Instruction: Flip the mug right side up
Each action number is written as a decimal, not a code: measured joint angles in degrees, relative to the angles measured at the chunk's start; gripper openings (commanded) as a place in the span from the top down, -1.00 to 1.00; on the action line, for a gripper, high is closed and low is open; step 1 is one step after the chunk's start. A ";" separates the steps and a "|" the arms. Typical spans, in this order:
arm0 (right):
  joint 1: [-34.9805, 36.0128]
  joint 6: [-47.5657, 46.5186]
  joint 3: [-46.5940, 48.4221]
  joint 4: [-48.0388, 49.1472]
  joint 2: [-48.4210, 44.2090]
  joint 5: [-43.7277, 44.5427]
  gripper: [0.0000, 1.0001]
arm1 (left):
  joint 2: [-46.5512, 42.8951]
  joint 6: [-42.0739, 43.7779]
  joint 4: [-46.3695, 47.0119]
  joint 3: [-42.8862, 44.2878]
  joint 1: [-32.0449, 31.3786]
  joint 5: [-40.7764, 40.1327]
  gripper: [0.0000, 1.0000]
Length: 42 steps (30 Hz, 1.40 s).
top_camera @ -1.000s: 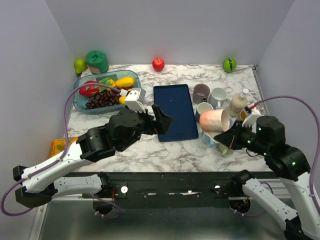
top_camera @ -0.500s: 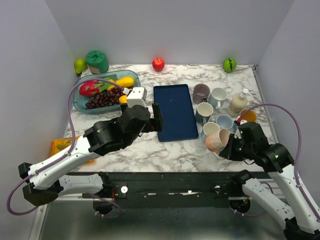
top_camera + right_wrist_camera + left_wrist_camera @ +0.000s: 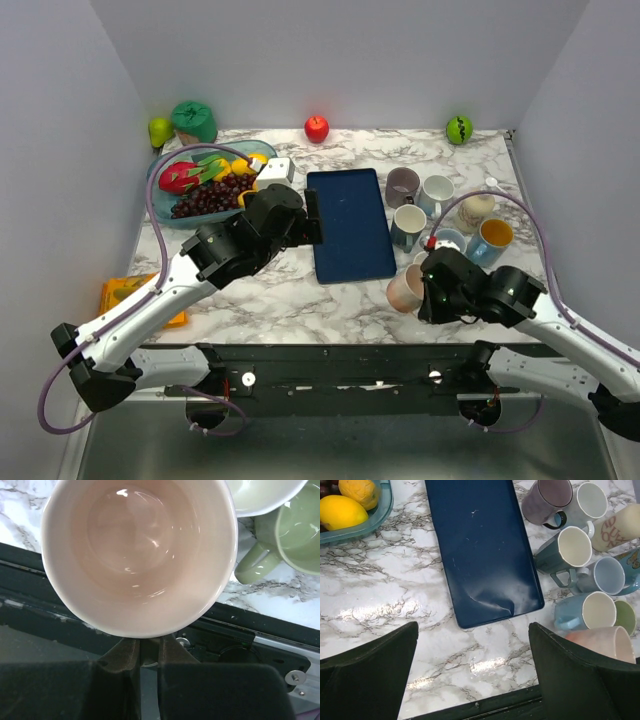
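The pink mug (image 3: 405,288) is in my right gripper (image 3: 428,292) near the table's front edge, left of the cluster of mugs. In the right wrist view its open mouth (image 3: 137,550) faces the camera, and the two fingers (image 3: 120,655) are pinched together just below its rim, seemingly on the hidden handle. Whether it touches the table I cannot tell. It also shows in the left wrist view (image 3: 600,640), tilted. My left gripper (image 3: 312,215) is open and empty, hovering over the left edge of the dark blue tray (image 3: 350,225); the marble shows between its fingers (image 3: 370,670).
Several mugs (image 3: 437,192) stand right of the tray, with a green mug (image 3: 295,535) and a cream one (image 3: 260,492) closest to the pink mug. A fruit bowl (image 3: 160,205) is at far left. An apple (image 3: 316,128) and green fruit (image 3: 459,128) line the back edge.
My right arm has carried the pink mug from above the mug cluster down and left to the front edge, turning it. My left arm has drawn back slightly toward the fruit bowl.
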 measured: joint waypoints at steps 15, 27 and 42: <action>12.63 12.37 3.93 -4.90 5.38 12.17 0.99 | 1.27 3.02 3.19 0.15 4.96 5.73 -0.98; 22.75 25.53 -2.23 -5.01 14.91 15.41 0.99 | 1.22 3.15 5.03 -1.53 5.88 9.07 -0.98; 22.77 31.04 -14.84 2.14 13.84 17.18 -0.39 | -1.73 2.08 3.87 -3.15 5.92 10.08 -0.98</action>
